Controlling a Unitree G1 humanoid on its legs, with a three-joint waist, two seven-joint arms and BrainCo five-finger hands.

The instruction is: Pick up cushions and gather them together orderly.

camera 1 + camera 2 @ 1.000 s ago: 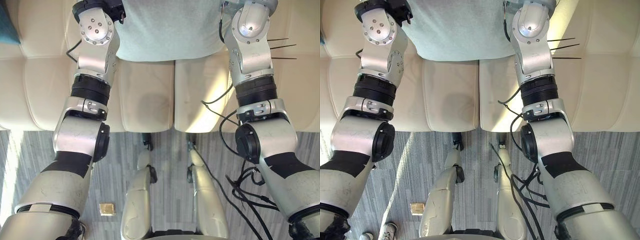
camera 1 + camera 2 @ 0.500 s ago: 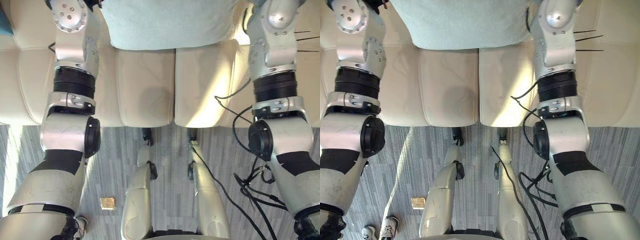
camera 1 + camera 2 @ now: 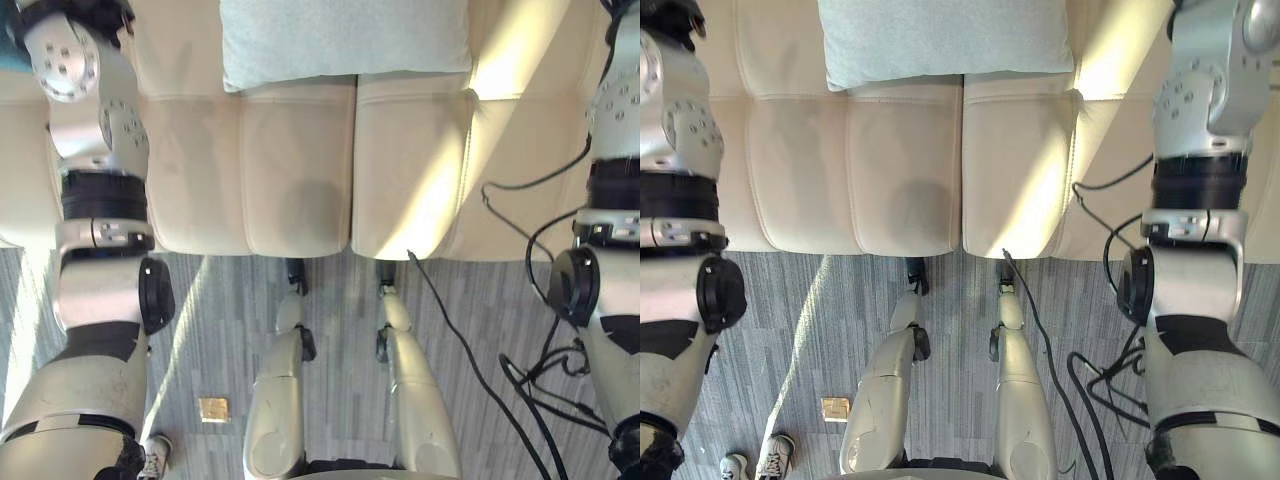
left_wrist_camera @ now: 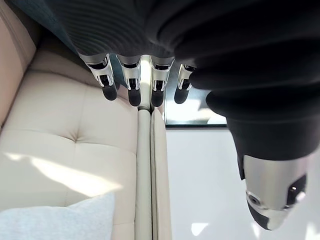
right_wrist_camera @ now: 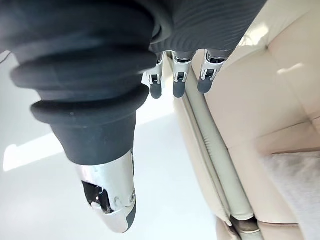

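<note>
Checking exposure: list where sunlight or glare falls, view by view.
Left eye view: sun band across the sofa right of the cushion, thin streak on the floor. Left wrist view: sunlit patch on the sofa, white glare beyond. Right wrist view: white glare beside the sofa.

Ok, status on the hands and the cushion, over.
Left hand open, empty. Right hand open, empty. Pale cushion lies on the cream sofa, neither hand touching it. Nothing seen blocking it.
</note>
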